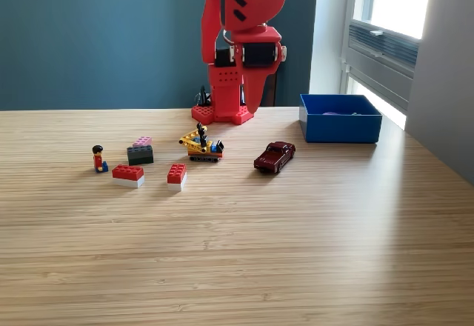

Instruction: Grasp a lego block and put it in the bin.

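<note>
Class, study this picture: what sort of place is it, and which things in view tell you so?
Probably a room at home or in an office, set up for a hobby robot trial: a red arm standing on a wooden table, toys such as a dark red car beside a blue bin, and a window.

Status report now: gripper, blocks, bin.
Gripper raised near the base, holding nothing; open or shut unclear. Red blocks on table, untouched. Bin at exterior view's right; toy car sits between.
</note>
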Controlling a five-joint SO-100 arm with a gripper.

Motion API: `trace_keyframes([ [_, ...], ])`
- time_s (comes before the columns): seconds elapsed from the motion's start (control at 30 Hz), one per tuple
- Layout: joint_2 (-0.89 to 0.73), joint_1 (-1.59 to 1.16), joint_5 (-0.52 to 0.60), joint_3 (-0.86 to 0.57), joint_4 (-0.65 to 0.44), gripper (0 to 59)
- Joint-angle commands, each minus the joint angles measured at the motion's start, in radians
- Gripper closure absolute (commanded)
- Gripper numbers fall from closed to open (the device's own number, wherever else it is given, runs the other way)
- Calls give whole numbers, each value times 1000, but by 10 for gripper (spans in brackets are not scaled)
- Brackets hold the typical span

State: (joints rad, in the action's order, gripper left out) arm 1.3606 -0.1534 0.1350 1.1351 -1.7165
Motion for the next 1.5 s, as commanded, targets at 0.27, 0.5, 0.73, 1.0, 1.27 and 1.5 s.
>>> trace_keyframes([
  [0.27,25,156,-15,-32,77,585],
  [0.5,18,359,-5,-32,112,585],
  [0.73,18,523,-75,21,209,585],
  [1.0,17,589,-179,129,327,585],
  [1.27,17,588,-227,163,370,541],
  [1.5,15,558,-238,138,368,404],
])
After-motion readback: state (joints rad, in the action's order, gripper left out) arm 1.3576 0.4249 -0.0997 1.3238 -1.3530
